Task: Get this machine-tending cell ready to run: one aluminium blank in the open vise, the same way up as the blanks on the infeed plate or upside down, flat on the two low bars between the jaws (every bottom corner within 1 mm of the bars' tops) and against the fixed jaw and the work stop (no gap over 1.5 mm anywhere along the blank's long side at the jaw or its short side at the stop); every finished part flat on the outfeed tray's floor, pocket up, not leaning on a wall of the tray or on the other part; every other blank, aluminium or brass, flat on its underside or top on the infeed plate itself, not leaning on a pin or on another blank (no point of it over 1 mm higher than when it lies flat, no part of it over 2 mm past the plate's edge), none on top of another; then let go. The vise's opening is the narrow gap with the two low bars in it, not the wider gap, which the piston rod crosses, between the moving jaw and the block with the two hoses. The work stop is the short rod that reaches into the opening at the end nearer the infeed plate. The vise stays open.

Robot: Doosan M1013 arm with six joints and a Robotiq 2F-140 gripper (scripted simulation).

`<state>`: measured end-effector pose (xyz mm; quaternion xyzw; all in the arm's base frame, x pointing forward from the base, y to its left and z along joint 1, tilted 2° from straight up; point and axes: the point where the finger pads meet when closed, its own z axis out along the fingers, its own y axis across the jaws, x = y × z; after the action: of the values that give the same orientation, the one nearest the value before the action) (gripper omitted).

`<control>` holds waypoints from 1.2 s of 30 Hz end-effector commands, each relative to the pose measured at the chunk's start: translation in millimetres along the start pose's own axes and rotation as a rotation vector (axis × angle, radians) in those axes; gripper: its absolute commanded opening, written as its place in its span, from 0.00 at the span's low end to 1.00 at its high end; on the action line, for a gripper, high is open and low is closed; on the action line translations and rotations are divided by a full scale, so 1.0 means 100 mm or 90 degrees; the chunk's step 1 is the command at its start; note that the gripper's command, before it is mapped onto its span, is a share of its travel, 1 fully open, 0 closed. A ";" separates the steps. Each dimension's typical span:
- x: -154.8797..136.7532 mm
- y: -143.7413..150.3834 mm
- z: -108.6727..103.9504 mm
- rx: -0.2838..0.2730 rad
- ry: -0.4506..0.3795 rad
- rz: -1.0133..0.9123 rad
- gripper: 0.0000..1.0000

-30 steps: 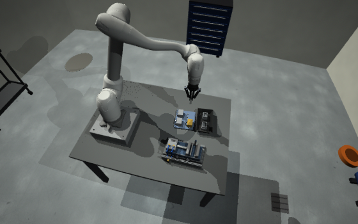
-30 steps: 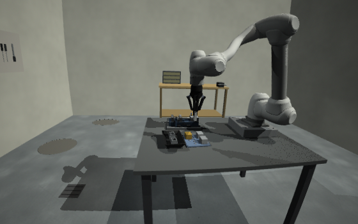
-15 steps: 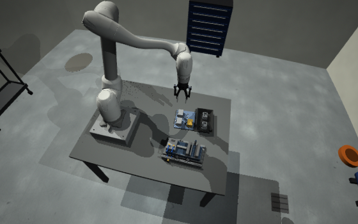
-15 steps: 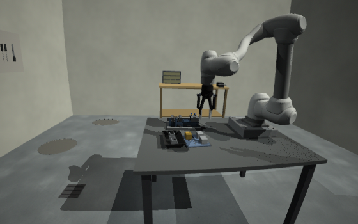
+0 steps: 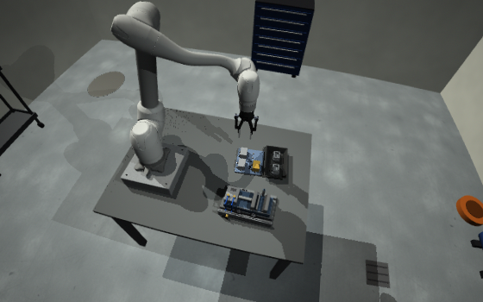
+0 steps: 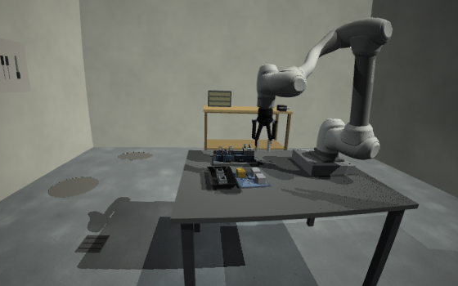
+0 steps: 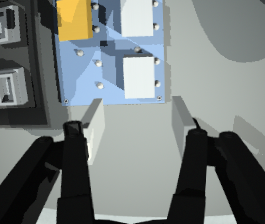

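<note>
My gripper (image 5: 246, 129) hangs high over the table, just off the edge of the blue infeed plate (image 5: 249, 160). In the wrist view its fingers stand open with nothing between them. The infeed plate (image 7: 110, 43) carries two aluminium blanks (image 7: 137, 15) (image 7: 140, 76) and one brass blank (image 7: 74, 18), each lying flat and apart from the others. The dark outfeed tray (image 7: 12, 56) beside the plate holds two finished parts (image 7: 6, 24) (image 7: 8, 86), pocket up. The vise (image 5: 249, 203) stands nearer the table's front edge. Its opening is too small to read.
The robot base (image 5: 154, 173) sits on a block at the table's left. In the exterior view, the arm stops short of the vise (image 6: 234, 156) and the tray (image 6: 221, 177). A wooden shelf stands behind the table.
</note>
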<state>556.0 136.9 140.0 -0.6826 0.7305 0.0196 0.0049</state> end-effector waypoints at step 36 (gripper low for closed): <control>0.00 0.00 0.43 0.003 0.001 0.000 0.40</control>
<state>557.6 137.8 105.1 -0.6824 0.7307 0.0146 0.0105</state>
